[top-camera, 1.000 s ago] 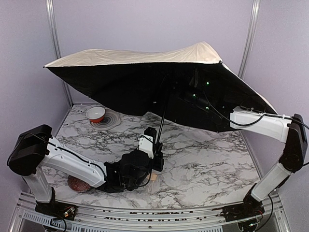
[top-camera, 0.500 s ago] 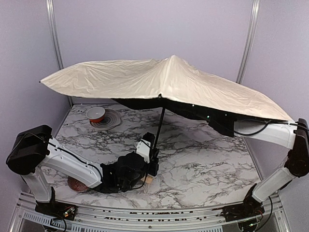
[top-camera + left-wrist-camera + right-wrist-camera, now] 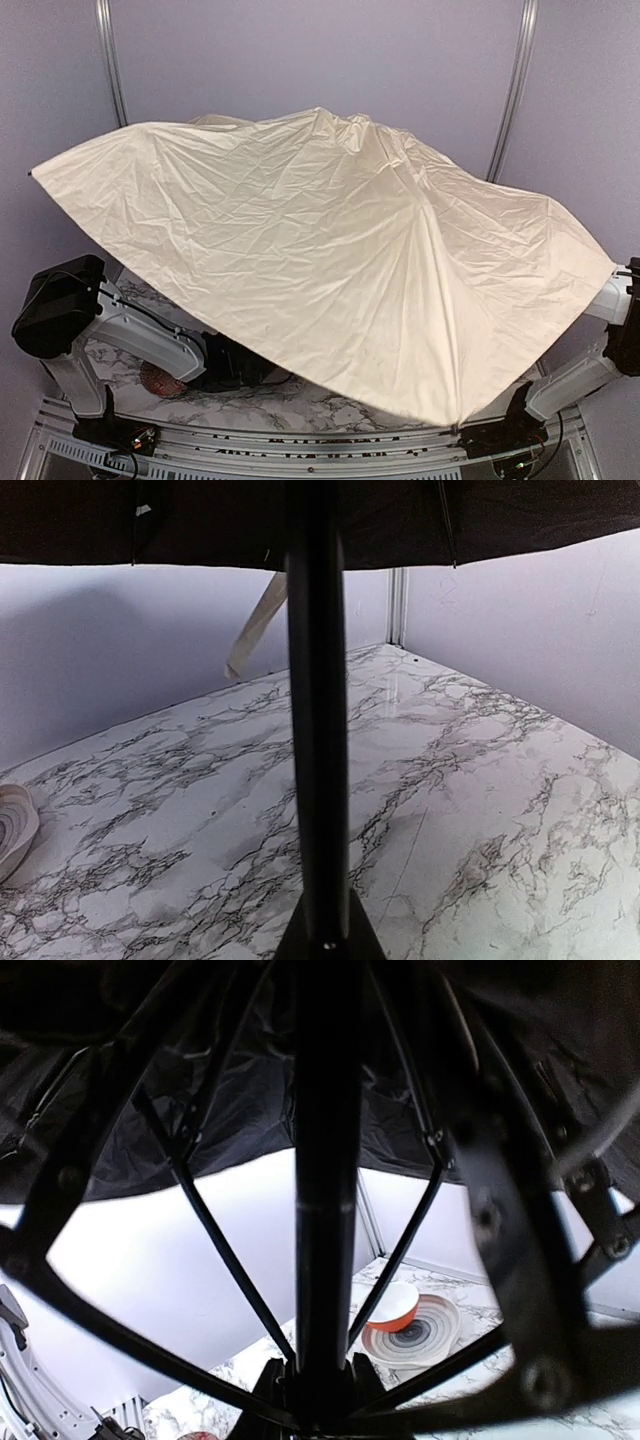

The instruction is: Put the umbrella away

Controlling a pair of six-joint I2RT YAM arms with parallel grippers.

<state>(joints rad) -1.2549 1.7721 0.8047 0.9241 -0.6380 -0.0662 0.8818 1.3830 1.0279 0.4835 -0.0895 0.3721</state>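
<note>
The umbrella (image 3: pixel 320 260) is open. Its cream canopy tilts towards the camera and covers most of the top view, hiding both grippers there. In the left wrist view my left gripper (image 3: pixel 322 935) is shut on the black shaft (image 3: pixel 318 730), which rises straight up to the dark underside of the canopy. In the right wrist view my right gripper (image 3: pixel 320 1385) is shut on the shaft (image 3: pixel 325 1190) higher up, among the black ribs (image 3: pixel 215 1240). The handle is out of view.
An orange bowl (image 3: pixel 390 1308) sits on a ringed plate (image 3: pixel 420 1335) at the table's back left. A red patterned ball (image 3: pixel 160 380) lies by the left arm (image 3: pixel 140 340). The right arm (image 3: pixel 580 370) shows at the right edge. A pale strip (image 3: pixel 255 625) hangs from the canopy.
The canopy has tipped forward towards the camera. Its black underside showed before; now its cream top hides the table and both grippers in the top view.
</note>
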